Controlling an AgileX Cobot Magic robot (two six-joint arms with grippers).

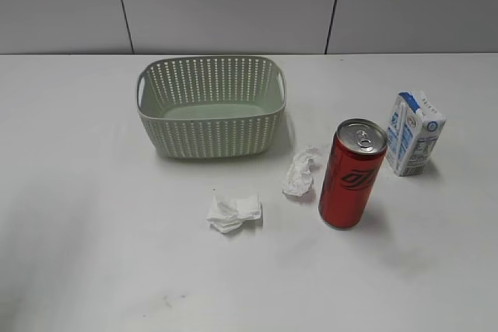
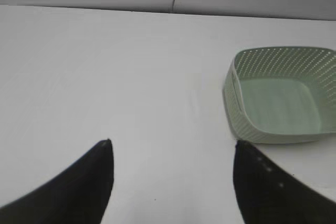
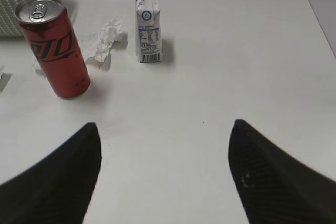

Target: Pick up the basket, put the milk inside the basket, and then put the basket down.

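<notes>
Pale green plastic, slotted sides: the basket (image 1: 210,106) sits upright on the white table (image 1: 93,254), toward the back, nothing inside it. Milk (image 1: 415,131) stands upright well to the basket's right, white and blue carton (flat top). Between them, nearer the front, a red can (image 1: 352,173) stands upright, just beside the milk but apart from it. One crumpled tissue (image 1: 301,171) lies just left of the can; a second tissue (image 1: 233,211) lies in front of the basket, apart from it.

Left gripper (image 2: 173,182) hangs over bare table, jaws spread wide, holding nothing; basket off to its right. Right gripper (image 3: 165,169) likewise spread wide and empty, over the table short of the can and milk.
</notes>
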